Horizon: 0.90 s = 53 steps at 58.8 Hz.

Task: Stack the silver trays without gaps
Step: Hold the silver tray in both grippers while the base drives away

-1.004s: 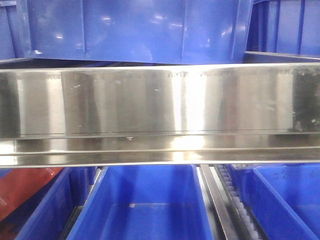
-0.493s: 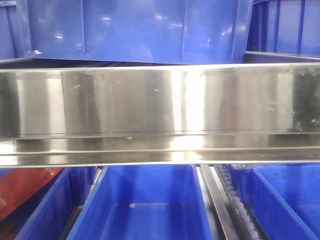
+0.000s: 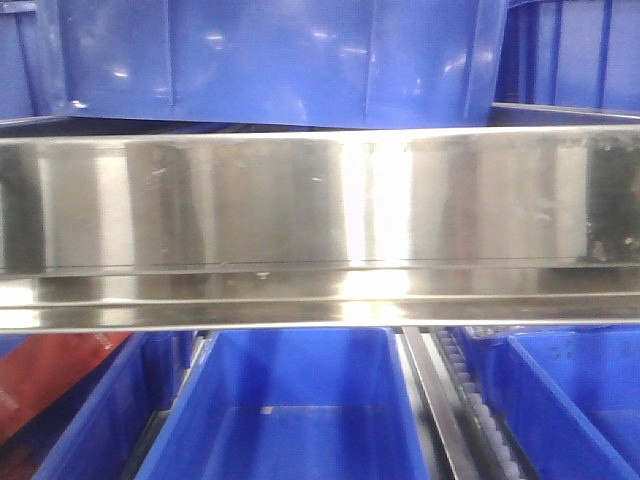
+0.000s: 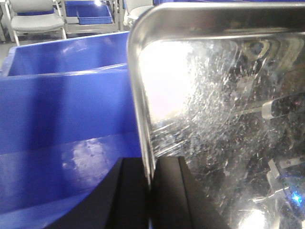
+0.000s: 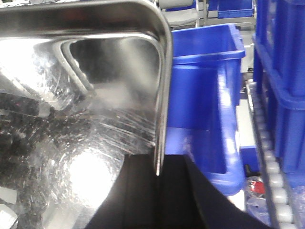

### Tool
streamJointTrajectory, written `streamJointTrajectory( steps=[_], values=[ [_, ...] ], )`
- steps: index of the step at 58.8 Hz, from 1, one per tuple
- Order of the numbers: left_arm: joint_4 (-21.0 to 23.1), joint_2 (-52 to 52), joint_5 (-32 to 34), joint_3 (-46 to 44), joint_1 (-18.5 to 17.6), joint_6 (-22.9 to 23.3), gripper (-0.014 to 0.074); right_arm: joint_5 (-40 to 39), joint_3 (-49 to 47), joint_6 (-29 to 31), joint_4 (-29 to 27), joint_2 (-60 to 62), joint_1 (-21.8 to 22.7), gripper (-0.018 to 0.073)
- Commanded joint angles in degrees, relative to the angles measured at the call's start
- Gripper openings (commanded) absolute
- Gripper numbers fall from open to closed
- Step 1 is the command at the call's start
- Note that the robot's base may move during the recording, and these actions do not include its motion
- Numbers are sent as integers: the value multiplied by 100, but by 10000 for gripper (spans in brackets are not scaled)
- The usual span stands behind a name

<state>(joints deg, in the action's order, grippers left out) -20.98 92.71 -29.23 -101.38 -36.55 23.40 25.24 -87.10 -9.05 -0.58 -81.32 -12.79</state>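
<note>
- Tray [image 4: 214, 124] is held between both arms, with a blue bin [image 4: 62, 105] just beside its left edge. Its scuffed, shiny face fills part of both wrist views.
- Left gripper [image 4: 150, 167]: jaws nearly closed, pinching the thin left rim edge-on, away from the rounded corner.
- Right gripper [image 5: 158, 167]: same pinch on the right rim.
- Handling, my read: stiff sheet steel, fairly light, won't flex or break. It is slick, though, so a thin rim can slide or pivot in a pinch.
- Best hold looks like the current one: opposite rims, clear of the corners, both ends level.
- For gapless nesting it likely needs to drop in square, since a tilt could jam a corner.
- No second tray or stack in view, so I can't tell where the target is.
</note>
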Motion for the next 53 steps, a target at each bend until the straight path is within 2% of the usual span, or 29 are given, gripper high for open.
streamJointTrajectory(
  steps=[1,53],
  values=[
    [221,-53,545,-65,-111,-64,-7,-426,-32,62,-230,67,-96,-79],
    [221,-31,581,-65,-111,-64,-7,-426,-32,62,-230,67,-96,-79]
  ],
)
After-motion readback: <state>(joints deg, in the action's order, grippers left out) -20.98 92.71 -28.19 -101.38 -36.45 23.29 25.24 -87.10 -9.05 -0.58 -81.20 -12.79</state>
